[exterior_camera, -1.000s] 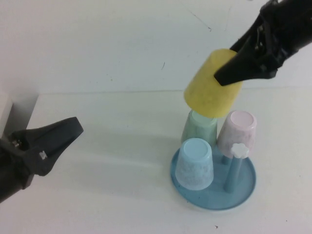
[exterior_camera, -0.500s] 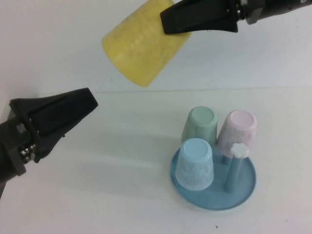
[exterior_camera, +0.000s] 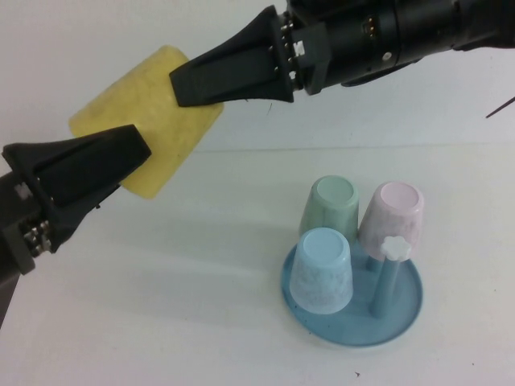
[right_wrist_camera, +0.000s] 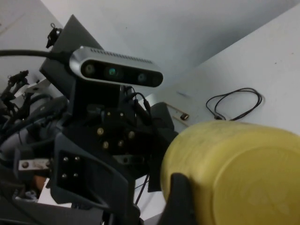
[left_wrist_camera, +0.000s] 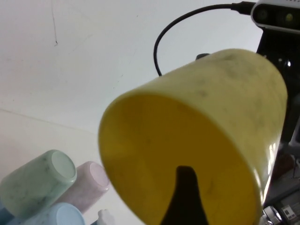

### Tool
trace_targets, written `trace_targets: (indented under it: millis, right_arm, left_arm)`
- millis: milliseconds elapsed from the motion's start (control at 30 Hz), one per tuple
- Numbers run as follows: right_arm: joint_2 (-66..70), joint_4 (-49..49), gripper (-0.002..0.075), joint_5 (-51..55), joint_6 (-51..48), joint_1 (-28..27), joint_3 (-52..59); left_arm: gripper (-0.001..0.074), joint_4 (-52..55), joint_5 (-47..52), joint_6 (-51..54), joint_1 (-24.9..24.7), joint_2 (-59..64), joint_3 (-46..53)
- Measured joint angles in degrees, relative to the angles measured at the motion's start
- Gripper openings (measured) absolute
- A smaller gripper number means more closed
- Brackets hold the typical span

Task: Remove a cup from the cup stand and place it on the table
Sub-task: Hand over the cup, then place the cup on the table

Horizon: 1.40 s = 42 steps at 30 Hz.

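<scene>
The yellow cup (exterior_camera: 161, 121) hangs tilted in the air above the left part of the white table (exterior_camera: 161, 322), well left of the blue cup stand (exterior_camera: 402, 318). My right gripper (exterior_camera: 179, 88) reaches in from the upper right and is shut on the cup's base end (right_wrist_camera: 243, 173). My left gripper (exterior_camera: 141, 153) comes in from the left at the cup's open mouth. It is open, with one finger (left_wrist_camera: 185, 197) inside the cup (left_wrist_camera: 187, 117) and the other hidden behind the wall.
A green cup (exterior_camera: 330, 205), a pink cup (exterior_camera: 393, 217) and a light blue speckled cup (exterior_camera: 322, 269) sit upside down on the stand. One bare peg with a white cap (exterior_camera: 393, 248) stands at its front right.
My right gripper has carried the yellow cup up off the stand and far to the left. My left gripper has risen to meet it, and its tip is now at the cup's mouth.
</scene>
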Motion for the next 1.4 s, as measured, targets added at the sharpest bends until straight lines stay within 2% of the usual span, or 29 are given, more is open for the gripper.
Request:
trace_targets:
  millis: [100,167,267,333,567,700,800,1033,1133,1200,1267,1400]
  right_arm:
    - [1.0,0.0,0.0541,-0.1,-0.4,1.1,0.0]
    - [1.2,0.0,0.0541,-0.2,-1.0,1.3,0.0]
    - [1.2,1.2,0.0541,-0.2,-1.5,1.3,0.0]
    - [1.4,2.2,0.0541,0.2,-1.6,1.3,0.0]
    - [1.5,3.3,0.0545,0.3,-2.0,1.3,0.0]
    - [1.9,4.1,0.0646,-0.6,-0.2,1.3,0.0]
    - [2.1,5.8,0.0680,-0.7,0.3,1.3,0.0]
    - [2.2,6.5,0.0691,-2.0,0.4,0.8,0.0]
    - [2.2,6.3,0.0687,-2.0,0.4,-1.4,0.0]
    - [2.2,5.6,0.0641,-1.3,0.4,-3.7,0.0]
    - [2.2,4.6,0.0535,-1.1,0.4,-6.1,0.0]
    - [2.2,1.6,0.0169,-1.1,0.9,-11.2,0.0]
  left_arm:
    - [0.0447,0.0,-0.1,0.0,0.0,0.0,-0.1]
    - [0.0350,0.0,-0.1,0.7,0.0,0.0,-0.1]
    - [0.0144,0.0,-0.4,1.9,0.0,0.0,-0.1]
    - [0.0093,-0.5,0.0,2.4,0.0,0.0,-0.2]
    - [0.0085,-1.2,0.3,3.4,0.0,0.0,-0.3]
    - [0.0029,-1.2,0.8,3.4,-0.1,0.0,-0.4]
    - [0.0011,-0.6,1.0,3.4,-0.1,0.0,-0.4]
    - [0.0006,0.0,1.9,3.5,-0.1,0.0,-0.4]
    - [0.0005,3.2,2.5,2.8,-0.1,0.0,-0.4]
    - [0.0005,6.0,2.8,1.7,-0.1,0.0,-0.4]
    - [0.0005,9.3,2.9,1.2,-0.1,0.1,-0.4]
    - [0.0005,22.9,1.2,-4.9,-0.1,2.0,-3.7]
